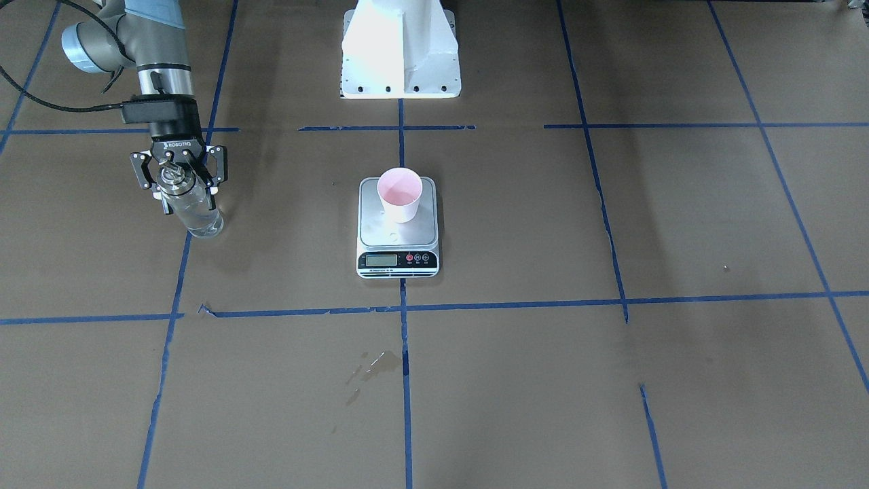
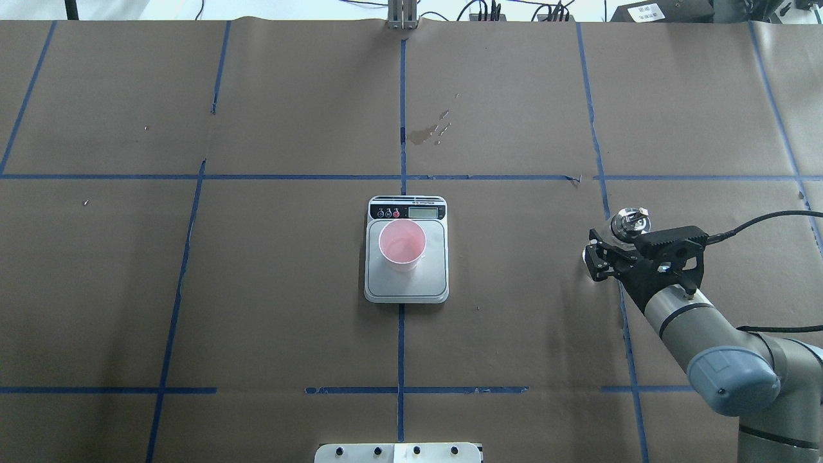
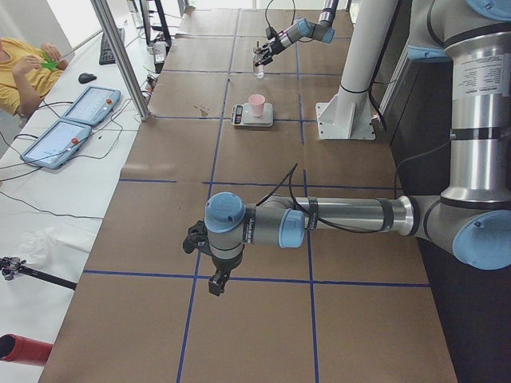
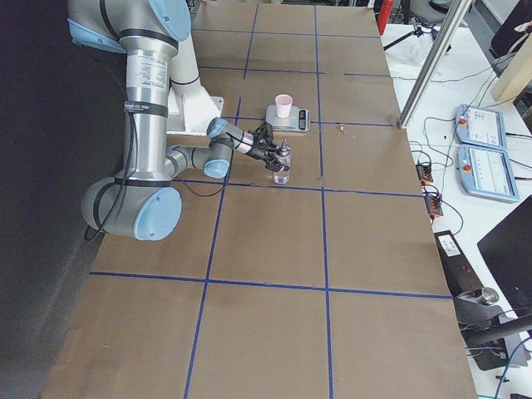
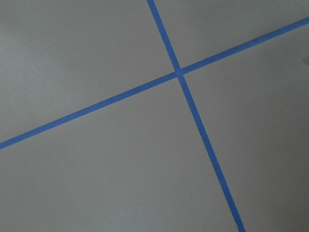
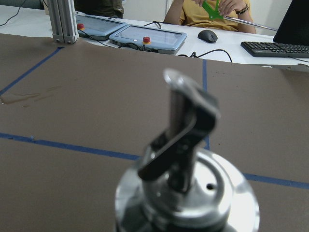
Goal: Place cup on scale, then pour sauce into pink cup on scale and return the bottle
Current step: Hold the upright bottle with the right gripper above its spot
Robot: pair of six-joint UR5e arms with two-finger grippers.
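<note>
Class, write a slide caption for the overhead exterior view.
Pink cup sits on the scale while the right end effector grips the upright glass bottle.

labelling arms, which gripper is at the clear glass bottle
The right gripper, around the clear glass bottle; the left gripper hangs over brown table far away.

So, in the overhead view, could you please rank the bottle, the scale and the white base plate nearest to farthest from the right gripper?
1. The bottle, within the right gripper.
2. The scale, at the table's middle.
3. The white base plate, at the view's bottom edge.
</note>
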